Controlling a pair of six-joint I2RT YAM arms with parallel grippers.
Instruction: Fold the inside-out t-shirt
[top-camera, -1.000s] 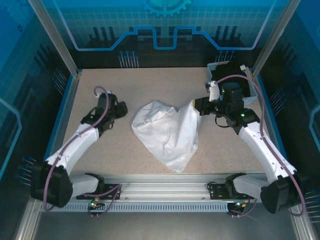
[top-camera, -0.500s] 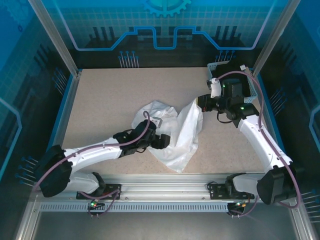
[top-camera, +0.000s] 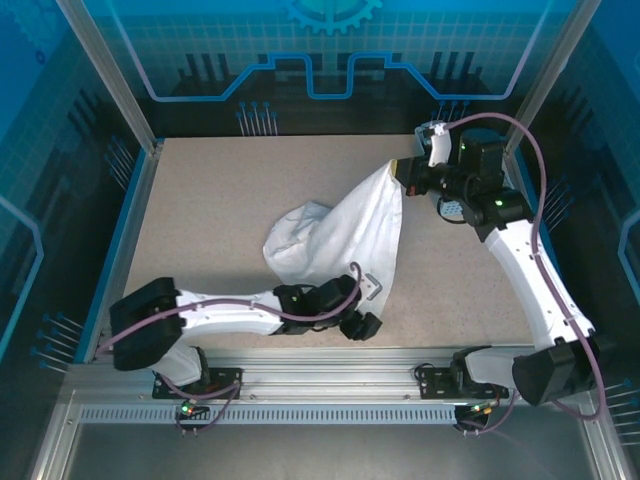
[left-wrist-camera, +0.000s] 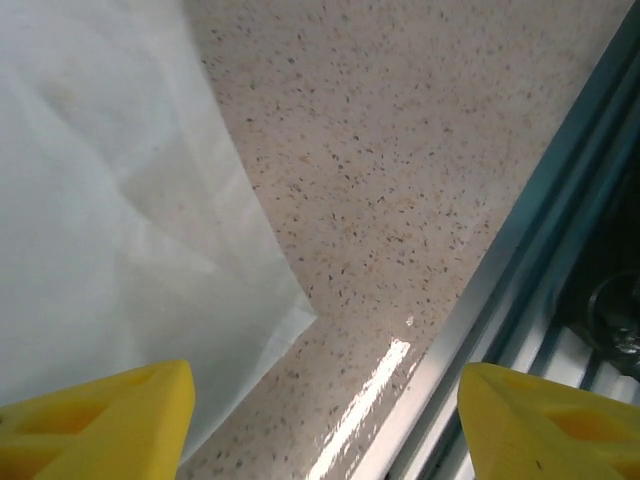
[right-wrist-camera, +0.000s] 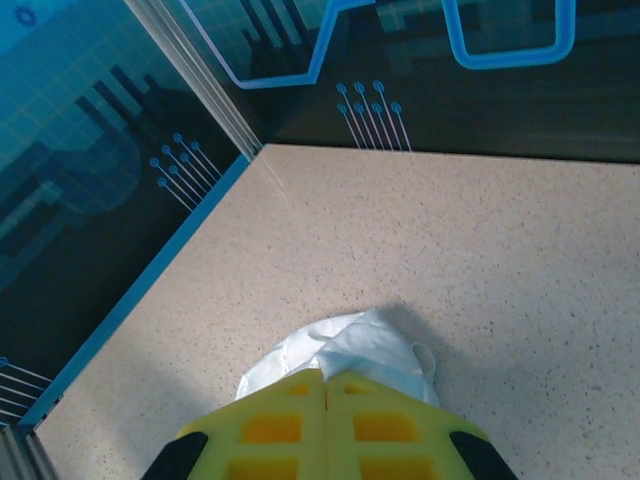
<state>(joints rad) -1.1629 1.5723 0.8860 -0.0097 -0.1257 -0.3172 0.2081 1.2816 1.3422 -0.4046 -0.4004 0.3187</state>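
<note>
From above, the white t-shirt (top-camera: 345, 235) lies on the speckled table (top-camera: 220, 190), about in the middle. One end is drawn up to the right gripper (top-camera: 403, 172) near the far right corner. The left gripper (top-camera: 365, 310) sits at the shirt's near edge, and the left arm covers the cloth there. The sleeves, neck and any patch cannot be made out in the bunched fabric.

In the left wrist view the left gripper (left-wrist-camera: 325, 410) is spread wide with nothing between the yellow fingers, which the frame cuts off. A shirt (left-wrist-camera: 110, 200) corner lies flat on the table (left-wrist-camera: 400, 150) beside the metal rail (left-wrist-camera: 560, 220).

In the right wrist view the right gripper (right-wrist-camera: 327, 385) is clenched. White cloth (right-wrist-camera: 350, 350) bulges out beyond the tips, and the fingers hide the pinch itself.
</note>
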